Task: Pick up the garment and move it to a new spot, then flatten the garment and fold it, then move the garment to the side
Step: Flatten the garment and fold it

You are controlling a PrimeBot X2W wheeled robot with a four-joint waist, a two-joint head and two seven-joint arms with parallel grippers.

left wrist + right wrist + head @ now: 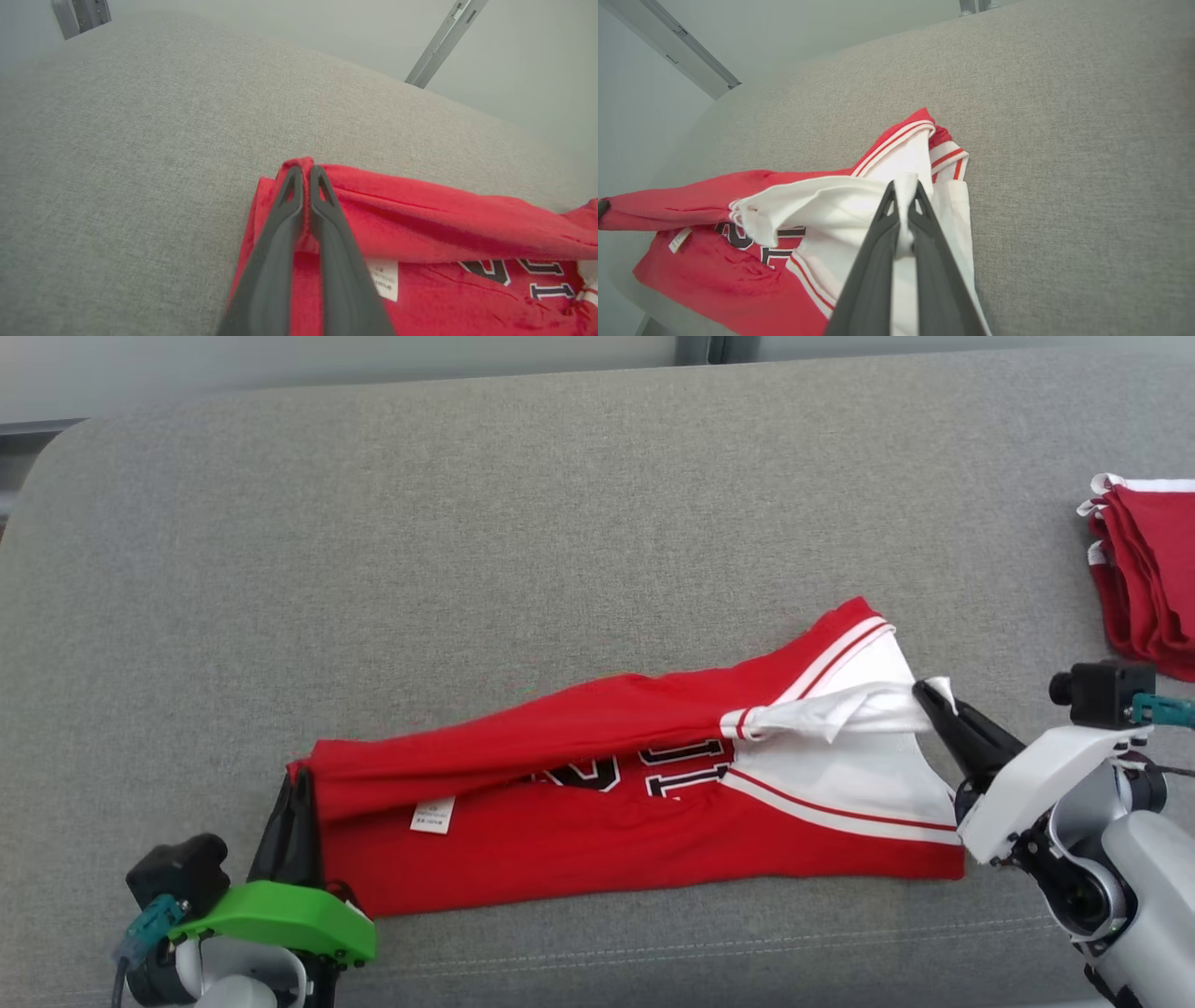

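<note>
Your left gripper (306,173) and right gripper (905,186) each pinch a thin garment (597,845) edge; uneven tension could pull either free

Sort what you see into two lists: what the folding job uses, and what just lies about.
Job: red and white garment; left gripper, shut on its red end; right gripper, shut on its white end.
Lying about: stack of red clothes.

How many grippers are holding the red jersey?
2. The left gripper is shut on the red jersey at its left end; the right gripper on the white fabric at its right end.
</note>
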